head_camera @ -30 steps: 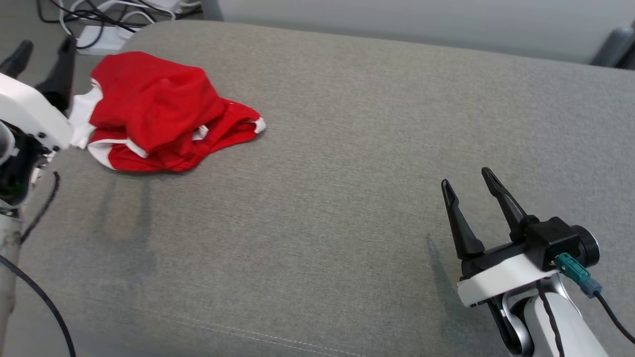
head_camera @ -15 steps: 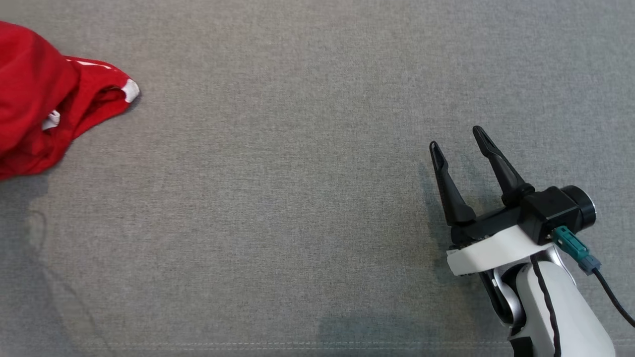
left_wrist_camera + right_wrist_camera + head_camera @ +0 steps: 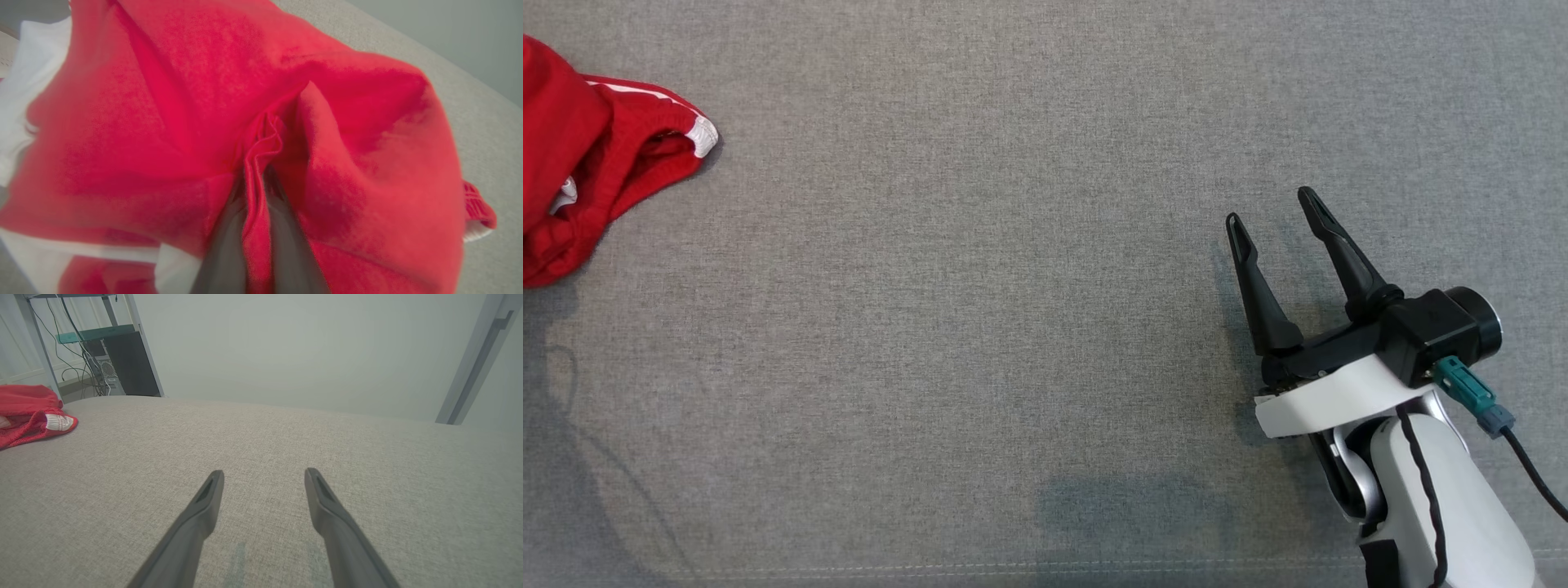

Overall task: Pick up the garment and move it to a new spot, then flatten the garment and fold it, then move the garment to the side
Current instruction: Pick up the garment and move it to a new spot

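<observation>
The garment (image 3: 596, 171) is red with white trim and lies crumpled at the far left edge of the head view, on the grey fabric surface (image 3: 980, 294). In the left wrist view my left gripper (image 3: 257, 179) is shut on a raised fold of the garment (image 3: 261, 139), red cloth pinched between its two fingers (image 3: 286, 232). My right gripper (image 3: 1270, 216) stands open at the lower right of the head view, far from the garment. The right wrist view has the right gripper (image 3: 263, 475) open above bare fabric, with the garment (image 3: 30, 412) at the far left.
The grey surface (image 3: 286, 457) stretches wide between the garment and my right gripper. Beyond its far edge, in the right wrist view, stand a frame with cables and a dark box (image 3: 126, 363), a pale wall and a grey post (image 3: 474, 363).
The head camera has turned right and down, so the garment now sits at the left edge. My left gripper has shut on a fold of the garment. The right gripper stays open.
</observation>
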